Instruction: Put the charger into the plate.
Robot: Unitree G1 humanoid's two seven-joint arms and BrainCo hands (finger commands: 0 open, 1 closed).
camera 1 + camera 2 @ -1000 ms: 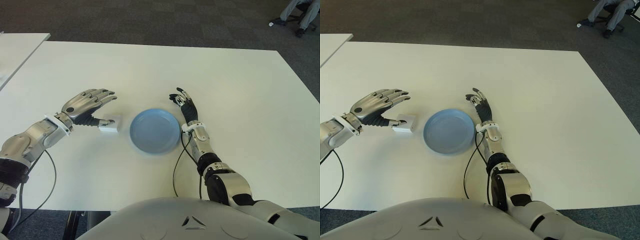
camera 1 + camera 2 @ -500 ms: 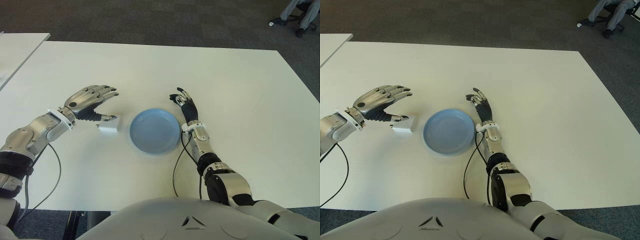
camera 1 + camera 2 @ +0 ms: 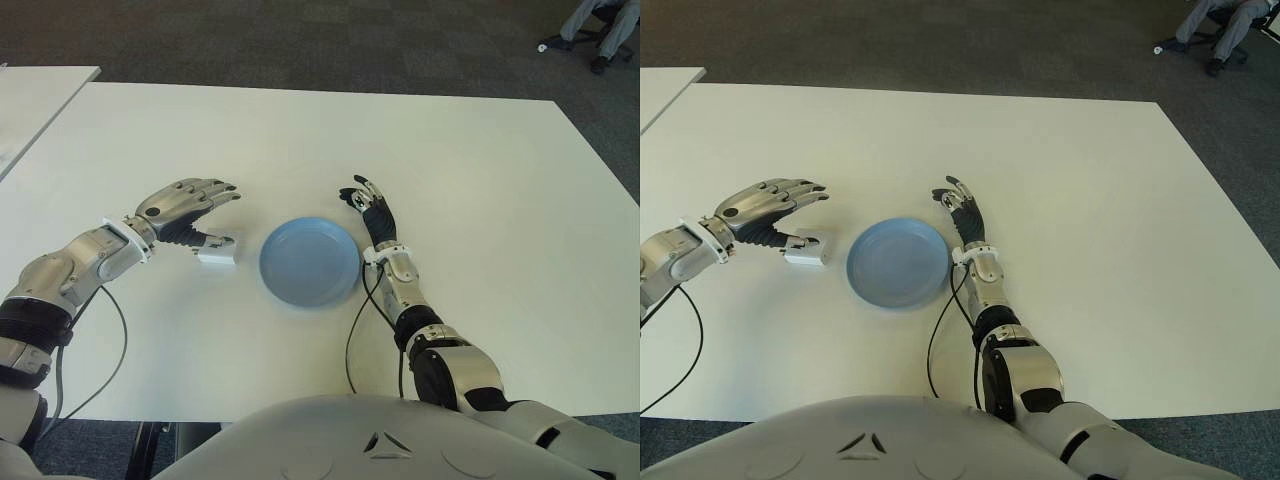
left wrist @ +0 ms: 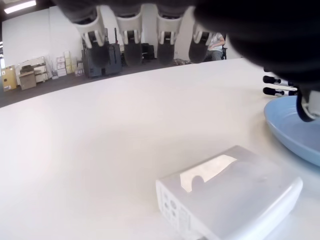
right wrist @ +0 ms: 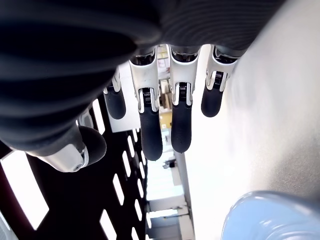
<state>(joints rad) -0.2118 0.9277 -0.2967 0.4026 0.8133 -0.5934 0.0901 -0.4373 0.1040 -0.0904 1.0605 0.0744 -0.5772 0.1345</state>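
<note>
the white charger (image 3: 218, 250) lies on the white table (image 3: 480, 180), just left of the blue plate (image 3: 310, 262). the left hand (image 3: 185, 210) hovers over it, fingers spread wide, holding nothing. the right hand (image 3: 368, 205) shows at the plate's right, fingers relaxed and empty.

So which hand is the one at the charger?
The left hand, fingers spread over the white charger left of the plate; the right hand is open beside the plate's right.

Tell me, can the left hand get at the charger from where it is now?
Probably yes: the left hand hovers open just over the charger, with bare table around it and the plate clear to its right.
</note>
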